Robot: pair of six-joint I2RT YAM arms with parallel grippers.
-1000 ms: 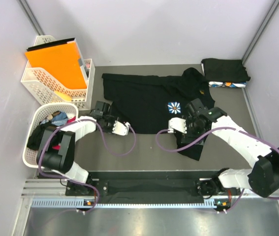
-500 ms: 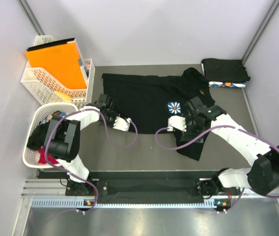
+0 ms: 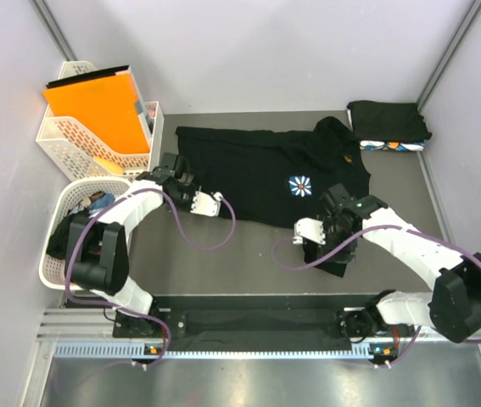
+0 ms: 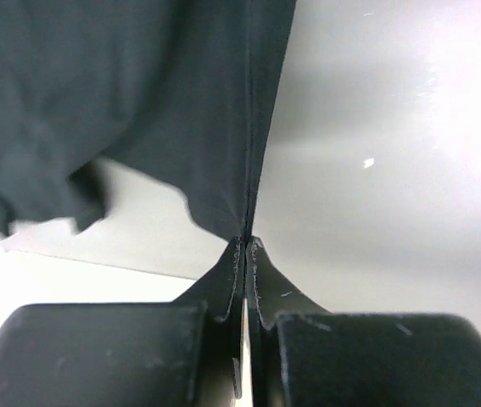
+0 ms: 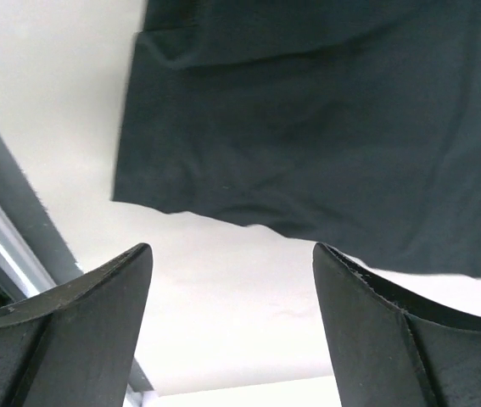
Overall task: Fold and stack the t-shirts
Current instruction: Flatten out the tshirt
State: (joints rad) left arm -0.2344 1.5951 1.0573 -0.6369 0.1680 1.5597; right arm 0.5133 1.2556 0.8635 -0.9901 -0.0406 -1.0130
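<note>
1. We see a black t-shirt lying spread on the grey tabletop, with its white-and-blue flower print facing up.
2. The left gripper is at the left edge of this shirt, near its near-left corner.
3. In the left wrist view its jaws are pressed together and clamped on a thin edge of the black cloth. The cloth rises from the fingertips in a straight fold.
4. The right gripper is over the part of the shirt that reaches toward the near edge of the tabletop, on the right side.
5. Its jaws stand wide apart, and we see nothing between them. In the right wrist view the two fingers frame the pale tabletop, and the edge of the black cloth lies just beyond them.
6. The right fingers do not touch the cloth.
7. In the far right corner a folded black shirt rests on top of a folded white-blue patterned shirt.
8. At the left, a round white lattice basket holds loose clothes of several colours.
9. Behind it, a second lattice basket carries an orange folder, which leans tilted.
</note>
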